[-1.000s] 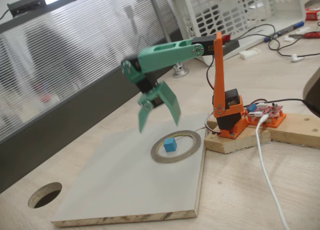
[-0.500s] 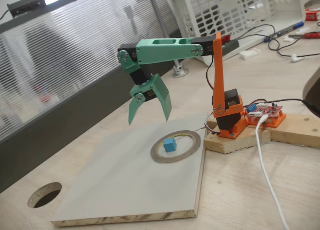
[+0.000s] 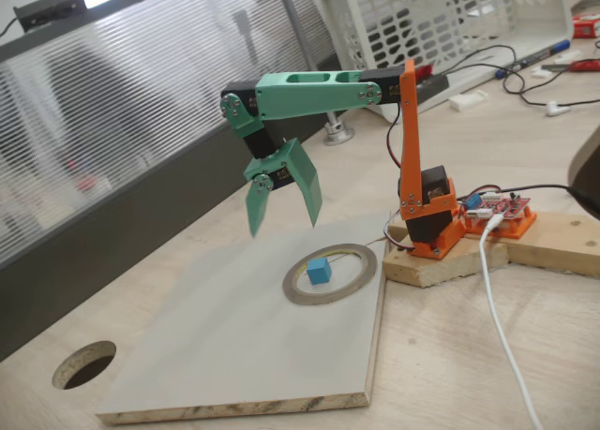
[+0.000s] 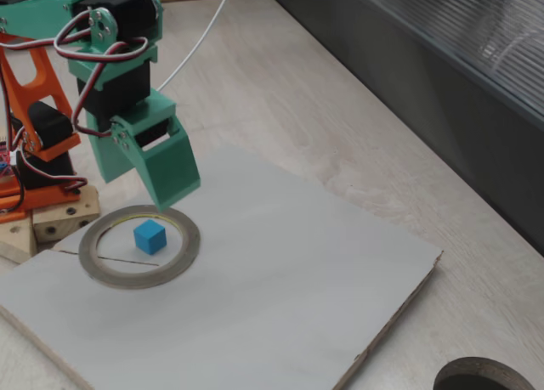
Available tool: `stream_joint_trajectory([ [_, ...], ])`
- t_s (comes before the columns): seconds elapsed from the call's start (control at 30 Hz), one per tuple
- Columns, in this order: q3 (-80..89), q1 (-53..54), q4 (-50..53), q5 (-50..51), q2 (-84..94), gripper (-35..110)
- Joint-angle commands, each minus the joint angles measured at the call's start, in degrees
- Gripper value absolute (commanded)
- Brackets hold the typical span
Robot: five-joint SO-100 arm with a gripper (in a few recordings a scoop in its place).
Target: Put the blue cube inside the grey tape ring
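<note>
Green two-finger gripper (image 3: 284,215) has lifted and begun to close, empty, fingers still parted — small blue cube (image 3: 319,271) sits inside flat grey tape ring (image 3: 353,285) near the white board's (image 3: 216,346) arm-side edge (looks done).

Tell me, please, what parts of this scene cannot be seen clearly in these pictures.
- Grey tape ring: in a fixed view, the gripper covers part of its far rim.
- Blue cube: its underside is hidden, so contact with the board is only apparent.
- Round hole: cut off by the bottom edge in a fixed view.
- Arm base: cut by the left edge.
</note>
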Motion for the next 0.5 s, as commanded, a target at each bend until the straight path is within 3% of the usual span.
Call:
stream_joint_trajectory([
  [0.0,-1.32,0.70,1.05,0.53,1.41,29],
  [0.13,-1.32,0.70,0.35,0.44,1.41,-7],
  [0.47,-0.62,1.41,0.97,0.62,0.62,5],
])
